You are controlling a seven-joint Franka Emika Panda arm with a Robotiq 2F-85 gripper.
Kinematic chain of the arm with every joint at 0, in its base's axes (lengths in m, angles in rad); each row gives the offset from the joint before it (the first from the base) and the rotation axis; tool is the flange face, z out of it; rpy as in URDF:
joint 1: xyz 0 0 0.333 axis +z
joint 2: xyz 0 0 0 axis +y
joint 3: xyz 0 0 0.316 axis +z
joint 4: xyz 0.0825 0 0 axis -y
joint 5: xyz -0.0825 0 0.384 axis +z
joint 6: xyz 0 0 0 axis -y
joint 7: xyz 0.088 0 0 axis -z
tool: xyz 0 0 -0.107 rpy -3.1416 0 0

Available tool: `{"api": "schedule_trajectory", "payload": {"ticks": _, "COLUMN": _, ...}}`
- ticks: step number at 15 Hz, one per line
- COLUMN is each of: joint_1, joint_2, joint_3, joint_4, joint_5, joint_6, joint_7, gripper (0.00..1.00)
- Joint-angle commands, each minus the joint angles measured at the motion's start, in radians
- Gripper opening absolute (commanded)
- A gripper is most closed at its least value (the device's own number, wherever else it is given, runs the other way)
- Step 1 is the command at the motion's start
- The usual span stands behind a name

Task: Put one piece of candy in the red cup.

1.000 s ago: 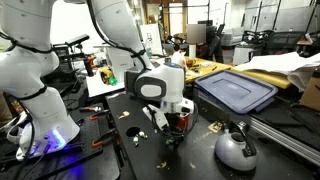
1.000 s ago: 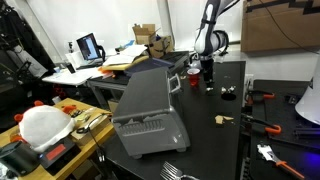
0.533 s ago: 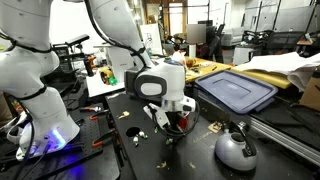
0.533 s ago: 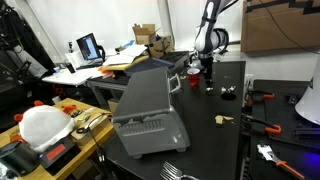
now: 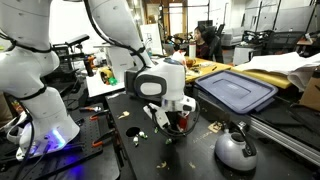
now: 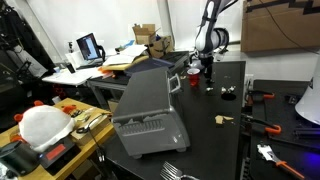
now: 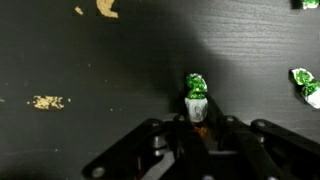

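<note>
Now, the end effector [image 7: 197, 122] is low over the black bench [image 7: 90, 60], at a green-wrapped candy [image 7: 196, 86].
Its fingers are drawn close at the candy's lower end, though whether they actually pinch it cannot be told. The red cup [image 6: 193, 75] stands on the bench just beside the end effector, beyond the grey toaster oven [image 6: 148, 105]. More green candies [image 7: 304, 84] lie well apart.
</note>
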Motion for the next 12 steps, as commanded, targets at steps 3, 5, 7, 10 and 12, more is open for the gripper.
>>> {"api": "schedule_trajectory", "payload": {"ticks": 3, "joint_1": 0.043, "joint_2": -0.085, "joint_3": -0.044, "joint_4": -0.079, "joint_5": -0.037, "joint_6": 0.008, "joint_7": 0.032, "gripper": 0.06}}
{"api": "schedule_trajectory", "payload": {"ticks": 5, "joint_1": 0.058, "joint_2": -0.103, "joint_3": -0.061, "joint_4": -0.093, "joint_5": -0.048, "joint_6": 0.010, "joint_7": 0.038, "gripper": 0.06}}
{"api": "schedule_trajectory", "payload": {"ticks": 7, "joint_1": 0.068, "joint_2": -0.134, "joint_3": -0.074, "joint_4": -0.119, "joint_5": -0.063, "joint_6": 0.016, "joint_7": 0.039, "gripper": 0.06}}
{"api": "schedule_trajectory", "payload": {"ticks": 10, "joint_1": 0.069, "joint_2": -0.176, "joint_3": -0.079, "joint_4": -0.159, "joint_5": -0.058, "joint_6": 0.023, "joint_7": 0.034, "gripper": 0.06}}
{"api": "schedule_trajectory", "payload": {"ticks": 12, "joint_1": 0.068, "joint_2": -0.209, "joint_3": -0.078, "joint_4": -0.184, "joint_5": -0.050, "joint_6": 0.023, "joint_7": 0.029, "gripper": 0.06}}
